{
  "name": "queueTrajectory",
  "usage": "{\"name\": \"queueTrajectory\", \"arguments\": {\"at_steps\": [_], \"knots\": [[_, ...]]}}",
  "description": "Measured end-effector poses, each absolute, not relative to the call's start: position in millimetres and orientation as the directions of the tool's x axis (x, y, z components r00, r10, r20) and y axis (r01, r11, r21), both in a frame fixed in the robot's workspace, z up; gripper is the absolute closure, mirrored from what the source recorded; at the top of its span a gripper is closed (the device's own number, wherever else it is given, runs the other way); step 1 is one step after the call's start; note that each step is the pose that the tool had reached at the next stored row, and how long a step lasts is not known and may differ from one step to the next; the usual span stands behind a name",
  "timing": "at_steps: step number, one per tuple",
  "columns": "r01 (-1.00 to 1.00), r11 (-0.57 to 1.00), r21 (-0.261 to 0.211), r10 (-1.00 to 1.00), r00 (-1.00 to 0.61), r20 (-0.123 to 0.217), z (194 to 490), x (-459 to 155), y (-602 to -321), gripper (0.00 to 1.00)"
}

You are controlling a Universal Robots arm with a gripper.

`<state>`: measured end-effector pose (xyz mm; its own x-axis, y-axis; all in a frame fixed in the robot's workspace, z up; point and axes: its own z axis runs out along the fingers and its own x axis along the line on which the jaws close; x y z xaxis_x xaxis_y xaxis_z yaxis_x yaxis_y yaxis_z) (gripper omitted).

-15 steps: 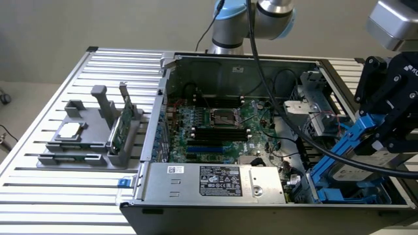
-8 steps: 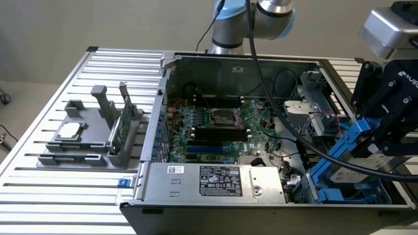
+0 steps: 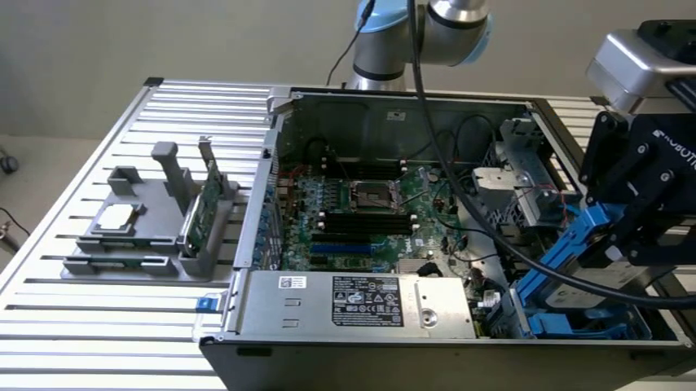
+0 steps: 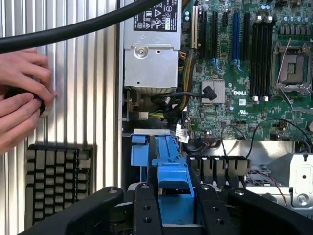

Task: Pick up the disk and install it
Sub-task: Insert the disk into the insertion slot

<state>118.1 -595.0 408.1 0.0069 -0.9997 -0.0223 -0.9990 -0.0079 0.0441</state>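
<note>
While clamped on disk (image 4: 172,169), gripper (image 4: 176,201) hangs over blue drive bay (image 3: 576,322) in open computer case (image 3: 392,106); disk tilted.

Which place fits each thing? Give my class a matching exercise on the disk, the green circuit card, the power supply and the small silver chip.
1 disk
2 green circuit card
3 power supply
4 silver chip

A upright in grey holder
B flat on grey holder
C held by gripper
D at case wall nearest exterior camera

Pairs: 1-C, 2-A, 3-D, 4-B
</note>
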Motion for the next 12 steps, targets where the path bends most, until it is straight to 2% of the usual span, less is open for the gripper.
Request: {"name": "queueTrajectory", "arguments": {"at_steps": [12], "knots": [[-0.999, 0.025, 0.044, -0.999, -0.026, -0.022, 396, 115, -594, 0.67]]}}
